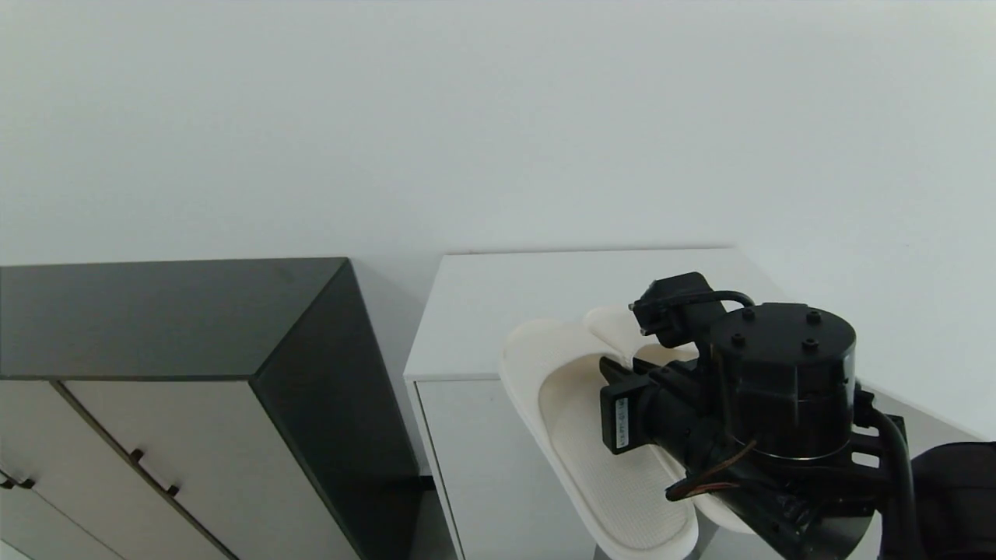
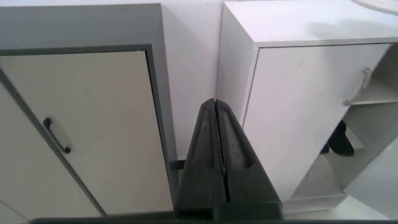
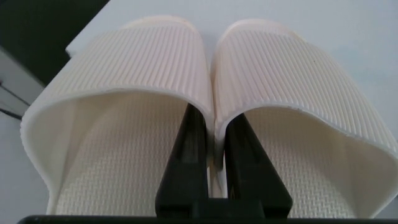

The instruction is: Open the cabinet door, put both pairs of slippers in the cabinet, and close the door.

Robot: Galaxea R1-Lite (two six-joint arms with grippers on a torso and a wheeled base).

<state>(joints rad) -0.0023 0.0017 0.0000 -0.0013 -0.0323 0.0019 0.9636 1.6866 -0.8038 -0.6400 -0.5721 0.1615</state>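
Door (image 2: 305, 115) of the white cabinet (image 1: 545, 295) stands open; shelves show past its handle. A dark shape (image 2: 339, 140) sits inside, maybe the first pair, cannot tell. Right gripper (image 3: 214, 152) pinches the cream slippers (image 1: 599, 467) by their touching inner walls, one finger in each, over the cabinet's front edge. Left gripper (image 2: 216, 140) hangs empty, fingers pressed together. Left to do, by my reckoning: stow this pair, close the door.

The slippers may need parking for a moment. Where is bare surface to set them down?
The white cabinet's top is bare behind the slippers held by the right gripper; the dark cabinet's top is bare too. Inside the open white cabinet, a dark thing takes up some room.
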